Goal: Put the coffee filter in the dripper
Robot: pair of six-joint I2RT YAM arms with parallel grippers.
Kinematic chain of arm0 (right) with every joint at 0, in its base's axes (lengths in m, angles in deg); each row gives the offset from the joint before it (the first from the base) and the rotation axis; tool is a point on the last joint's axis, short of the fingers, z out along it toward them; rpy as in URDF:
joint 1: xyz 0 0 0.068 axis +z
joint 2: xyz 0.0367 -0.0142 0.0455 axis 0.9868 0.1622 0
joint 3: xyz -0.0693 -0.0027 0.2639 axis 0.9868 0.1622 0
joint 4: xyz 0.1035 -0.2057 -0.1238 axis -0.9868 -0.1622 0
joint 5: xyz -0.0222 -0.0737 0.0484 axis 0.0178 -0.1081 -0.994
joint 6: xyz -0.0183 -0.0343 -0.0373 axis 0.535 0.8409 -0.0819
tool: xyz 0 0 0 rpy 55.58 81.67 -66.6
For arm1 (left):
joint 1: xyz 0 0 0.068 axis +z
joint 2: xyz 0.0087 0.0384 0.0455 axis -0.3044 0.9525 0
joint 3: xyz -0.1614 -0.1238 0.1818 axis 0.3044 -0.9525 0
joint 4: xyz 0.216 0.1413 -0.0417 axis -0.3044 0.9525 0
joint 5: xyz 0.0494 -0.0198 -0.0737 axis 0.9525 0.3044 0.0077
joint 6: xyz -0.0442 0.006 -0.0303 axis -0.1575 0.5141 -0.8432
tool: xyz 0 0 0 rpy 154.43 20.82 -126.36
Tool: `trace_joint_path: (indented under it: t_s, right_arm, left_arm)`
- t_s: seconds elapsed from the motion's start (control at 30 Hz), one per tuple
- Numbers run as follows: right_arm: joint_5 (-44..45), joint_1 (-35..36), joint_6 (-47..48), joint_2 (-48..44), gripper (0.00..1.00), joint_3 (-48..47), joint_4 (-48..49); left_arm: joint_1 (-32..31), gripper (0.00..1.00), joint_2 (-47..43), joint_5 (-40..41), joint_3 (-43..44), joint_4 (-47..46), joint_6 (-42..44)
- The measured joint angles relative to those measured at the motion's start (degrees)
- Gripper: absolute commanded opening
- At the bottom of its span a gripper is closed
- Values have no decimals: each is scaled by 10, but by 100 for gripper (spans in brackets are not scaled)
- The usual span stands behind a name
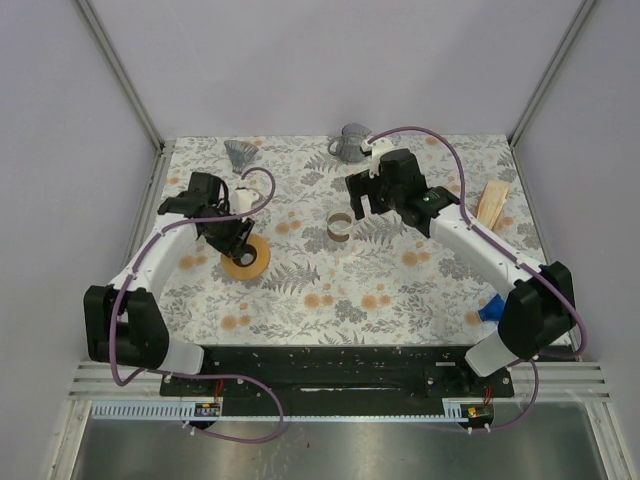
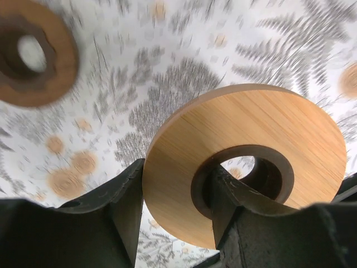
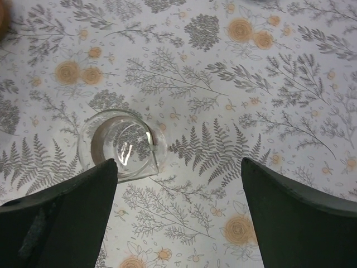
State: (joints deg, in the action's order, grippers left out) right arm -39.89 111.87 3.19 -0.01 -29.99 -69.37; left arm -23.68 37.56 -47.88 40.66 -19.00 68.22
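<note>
Top: left gripper [image 1: 239, 246] clenched on wooden ring [image 1: 256, 263], 9 o'clock; right gripper [image 1: 357, 200] spread, empty. Presumed dripper, grey cone [image 1: 240, 152], at 11 o'clock, untouched.
Left wrist: pinch through ring's hole.
Right wrist: glass cup [image 3: 121, 145] at 8 o'clock.
Set ring down level before fetching cone.

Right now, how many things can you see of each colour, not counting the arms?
Wood-brown: 3 (light ring in the left tool, dark ring, tan stack)
Gray: 2 (cone, cup)
Clear: 1 (glass)
Blue: 1 (scrap)
Total: 7
</note>
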Motion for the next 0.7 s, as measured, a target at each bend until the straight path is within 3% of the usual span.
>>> trace_joint_path:
  t_s: [0.27, 0.43, 0.7]
  right_arm:
    - [48, -49, -55, 0, 99, -9, -29]
    - [66, -103, -84, -13, 99, -4, -37]
    - [90, -112, -91, -79, 99, 23, -45]
  left_arm:
    - [-116, 0, 50, -4, 254, 89, -27]
    - [-196, 0, 140, 3, 402, 109, -49]
    - [-285, 0, 326, 46, 567, 151, -59]
